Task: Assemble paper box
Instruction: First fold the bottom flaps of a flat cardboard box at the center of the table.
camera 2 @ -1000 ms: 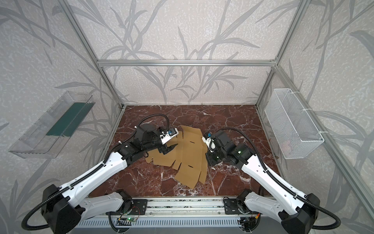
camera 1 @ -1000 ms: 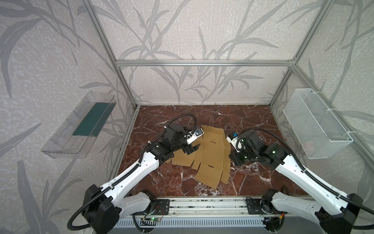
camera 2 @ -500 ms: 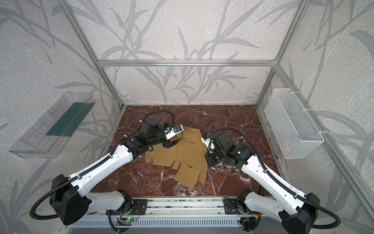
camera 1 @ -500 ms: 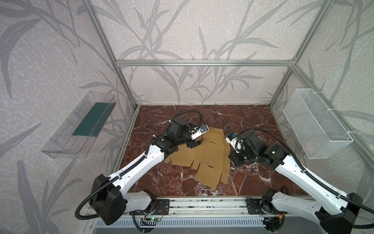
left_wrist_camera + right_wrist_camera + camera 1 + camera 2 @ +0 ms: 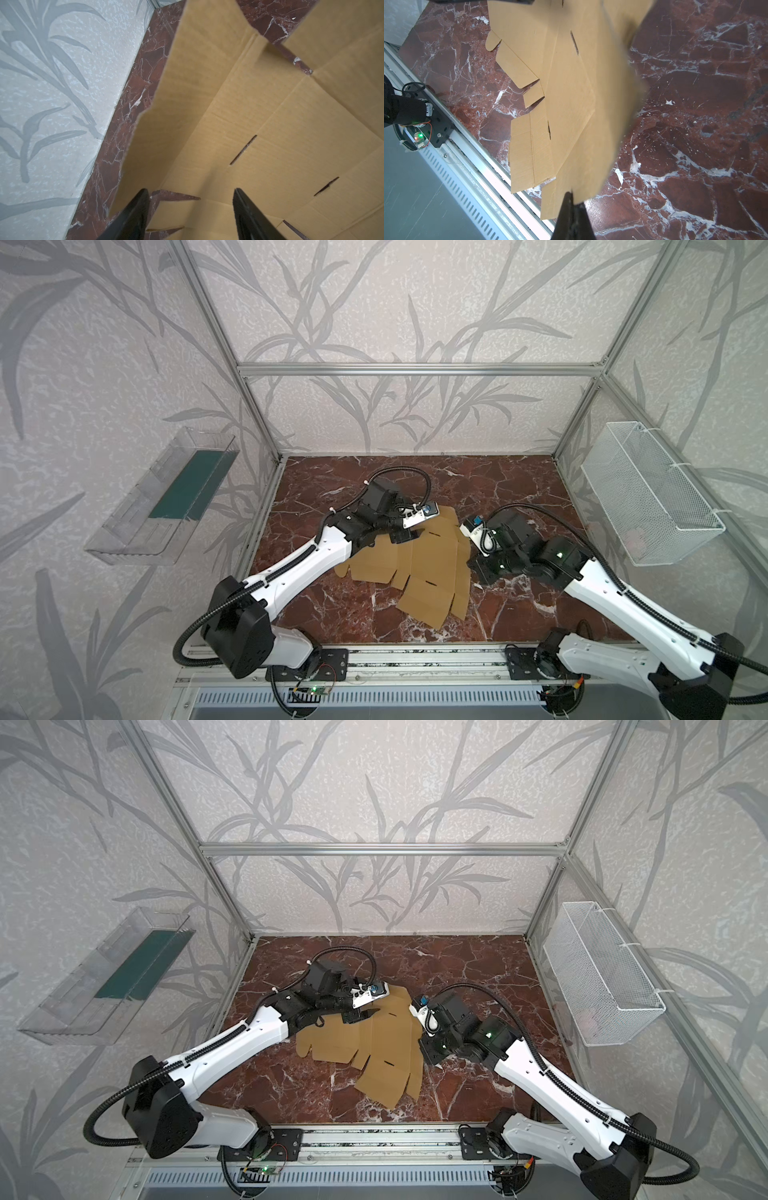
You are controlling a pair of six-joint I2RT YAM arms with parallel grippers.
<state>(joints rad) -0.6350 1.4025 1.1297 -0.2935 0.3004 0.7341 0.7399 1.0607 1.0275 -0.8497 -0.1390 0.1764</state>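
Observation:
The paper box [image 5: 424, 564] is a flat tan die-cut cardboard sheet with flaps and slits, lying on the red marble floor in both top views. My left gripper [image 5: 407, 534] hovers over the sheet's far left part. In the left wrist view its jaws [image 5: 191, 190] stand open above the cardboard, and a raised flap [image 5: 187, 83] stands beside one finger [image 5: 141, 207]. My right gripper [image 5: 572, 195] is shut on the sheet's right edge, which it holds lifted off the floor. The sheet also shows at the paper box [image 5: 382, 1044].
A white wire-mesh basket [image 5: 648, 497] hangs on the right wall. A clear plastic tray [image 5: 166, 497] with a green insert hangs on the left wall. An aluminium rail [image 5: 415, 655] runs along the front edge. Walls close in the back and both sides.
My left arm has swung toward the back right, over the sheet's far edge, and its jaws have narrowed somewhat. The right arm keeps its pinch on the sheet's edge and has not moved.

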